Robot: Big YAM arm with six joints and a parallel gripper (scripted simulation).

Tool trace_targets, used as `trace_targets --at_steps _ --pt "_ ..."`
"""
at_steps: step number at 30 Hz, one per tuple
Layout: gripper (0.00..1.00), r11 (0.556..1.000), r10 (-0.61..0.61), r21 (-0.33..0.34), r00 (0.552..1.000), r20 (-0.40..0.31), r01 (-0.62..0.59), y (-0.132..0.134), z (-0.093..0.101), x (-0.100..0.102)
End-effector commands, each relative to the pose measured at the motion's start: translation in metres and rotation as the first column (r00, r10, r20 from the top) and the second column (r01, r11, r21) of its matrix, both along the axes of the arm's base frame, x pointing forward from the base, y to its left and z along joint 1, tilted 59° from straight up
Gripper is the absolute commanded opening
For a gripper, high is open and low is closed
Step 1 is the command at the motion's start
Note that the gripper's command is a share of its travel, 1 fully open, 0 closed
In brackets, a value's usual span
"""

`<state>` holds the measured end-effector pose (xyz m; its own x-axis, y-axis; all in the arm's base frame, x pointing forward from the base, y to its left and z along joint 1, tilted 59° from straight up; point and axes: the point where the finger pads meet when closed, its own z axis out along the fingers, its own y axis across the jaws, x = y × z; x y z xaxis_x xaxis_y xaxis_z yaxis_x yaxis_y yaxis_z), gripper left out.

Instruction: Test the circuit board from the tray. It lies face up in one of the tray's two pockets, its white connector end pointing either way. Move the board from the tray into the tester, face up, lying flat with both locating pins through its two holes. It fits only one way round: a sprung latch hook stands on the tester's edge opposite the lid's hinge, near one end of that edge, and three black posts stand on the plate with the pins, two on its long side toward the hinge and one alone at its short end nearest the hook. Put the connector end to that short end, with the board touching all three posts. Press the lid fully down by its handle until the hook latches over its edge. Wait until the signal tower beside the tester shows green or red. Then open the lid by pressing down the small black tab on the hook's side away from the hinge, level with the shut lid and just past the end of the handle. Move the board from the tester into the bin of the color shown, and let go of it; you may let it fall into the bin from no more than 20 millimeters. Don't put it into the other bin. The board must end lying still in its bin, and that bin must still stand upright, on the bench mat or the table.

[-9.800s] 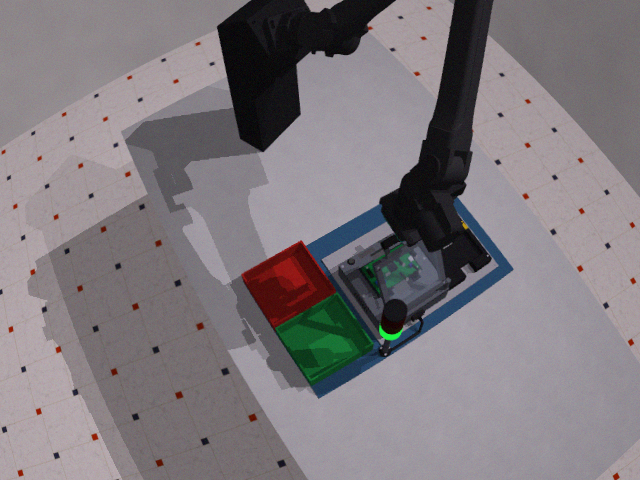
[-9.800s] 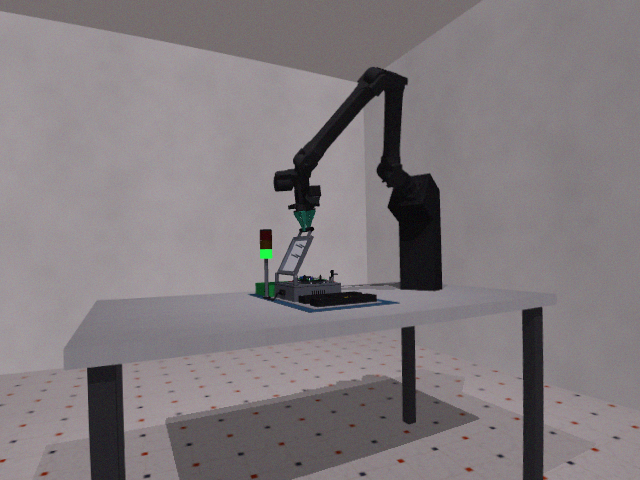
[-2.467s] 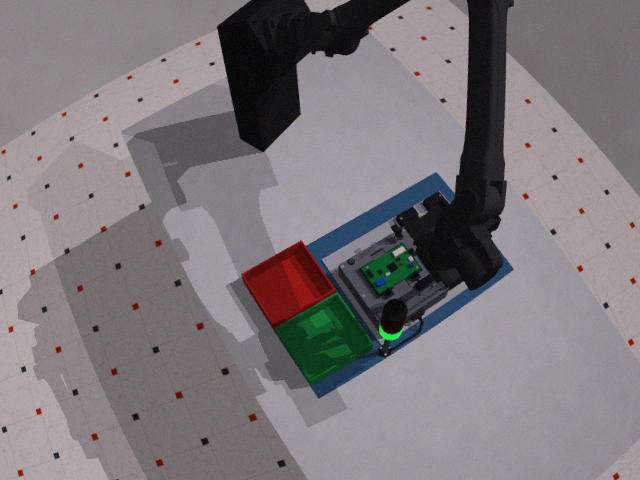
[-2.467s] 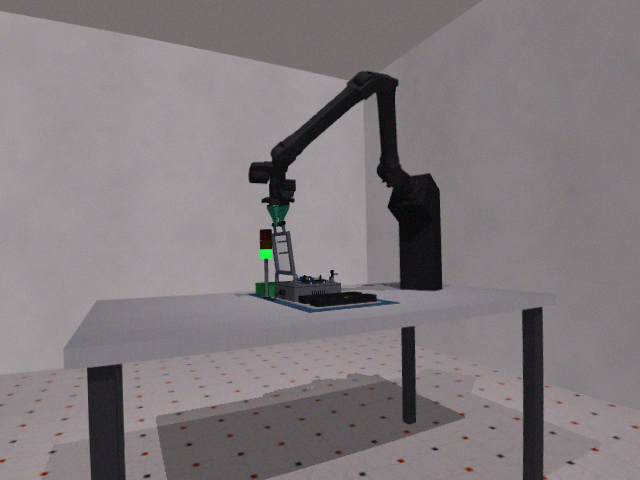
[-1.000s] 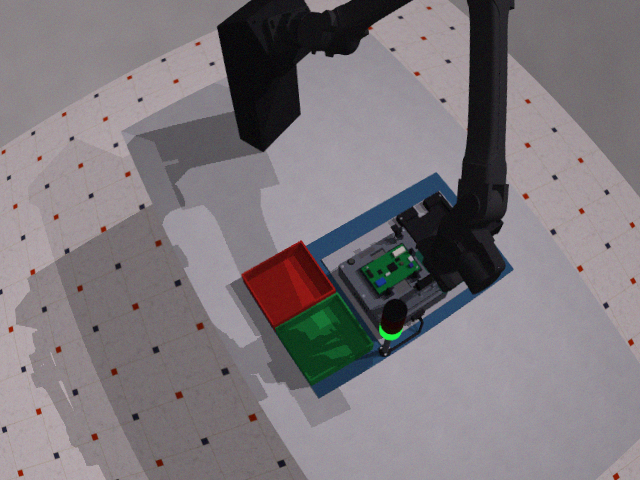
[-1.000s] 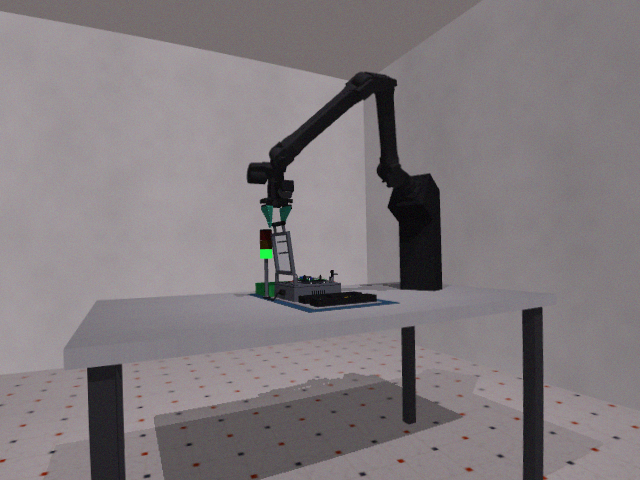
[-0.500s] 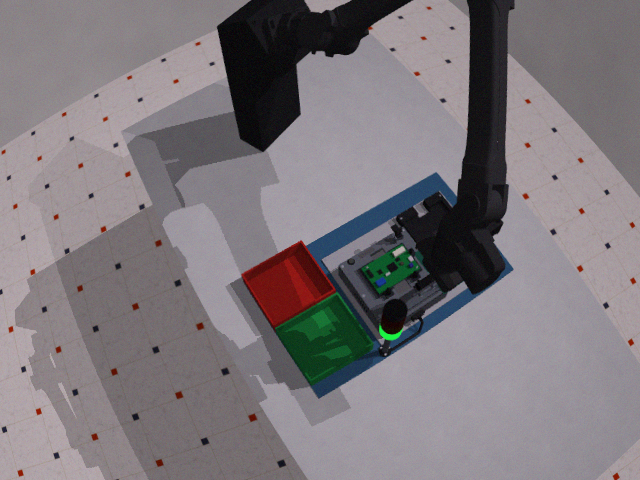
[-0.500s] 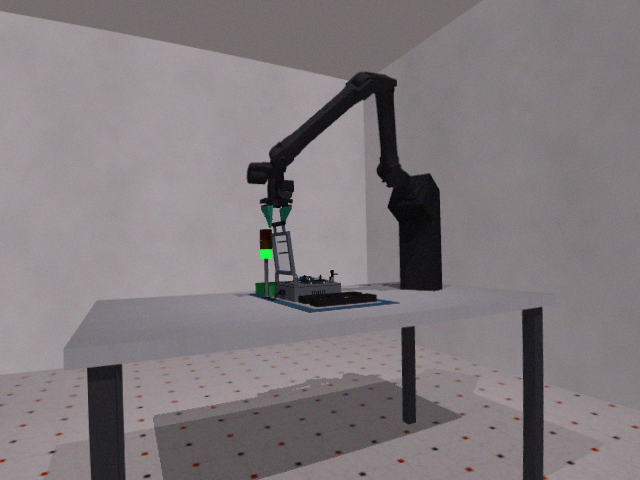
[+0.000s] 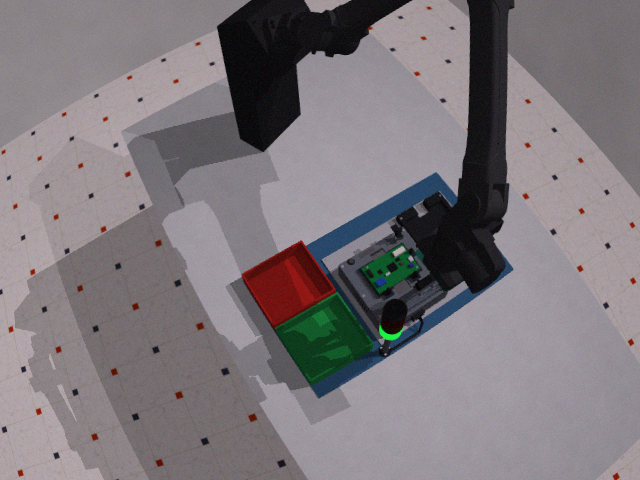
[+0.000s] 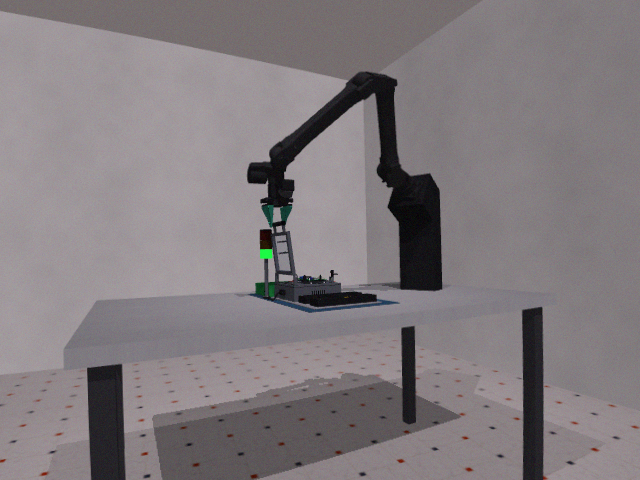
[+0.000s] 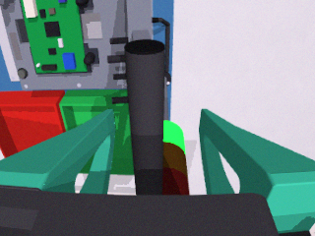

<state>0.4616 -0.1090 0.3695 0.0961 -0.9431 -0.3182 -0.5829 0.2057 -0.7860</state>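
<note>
The green circuit board (image 9: 391, 268) lies face up on the tester's plate (image 9: 387, 289). In the wrist view the board (image 11: 53, 27) has its white connector at the upper left corner. The tester's lid (image 10: 283, 253) stands open and upright. My gripper (image 10: 278, 218) hangs just above the lid's top, its green fingers half open on either side of the black handle bar (image 11: 146, 118) without gripping it. The signal tower (image 9: 391, 322) glows green, and it also shows in the side view (image 10: 265, 253).
The red bin (image 9: 286, 281) and green bin (image 9: 323, 343) stand side by side on the blue mat (image 9: 465, 196), left of the tester. The black tray (image 10: 338, 298) lies beside the tester, mostly hidden under the arm from above. The latch hook (image 10: 332, 272) stands on the tester's edge.
</note>
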Motion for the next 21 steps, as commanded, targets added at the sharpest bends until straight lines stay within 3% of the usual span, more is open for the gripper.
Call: trace_targets --at_steps 1,11,13,14,18,21 --pt "0.48 0.999 -0.012 -0.04 0.998 0.069 0.015 -0.01 0.045 -0.015" --pt "0.48 0.999 -0.012 -0.044 0.998 0.067 0.015 -0.019 0.066 -0.051" --pt "0.48 0.999 -0.012 -0.044 0.998 0.067 0.015 -0.019 0.066 -0.051" --pt "0.48 1.0 -0.013 -0.026 0.999 0.036 0.014 -0.025 0.053 -0.045" --pt "0.48 0.999 -0.012 -0.043 0.998 0.063 0.014 -0.021 0.069 -0.058" --pt "0.48 0.999 -0.012 -0.044 0.998 0.064 0.015 -0.021 0.07 -0.059"
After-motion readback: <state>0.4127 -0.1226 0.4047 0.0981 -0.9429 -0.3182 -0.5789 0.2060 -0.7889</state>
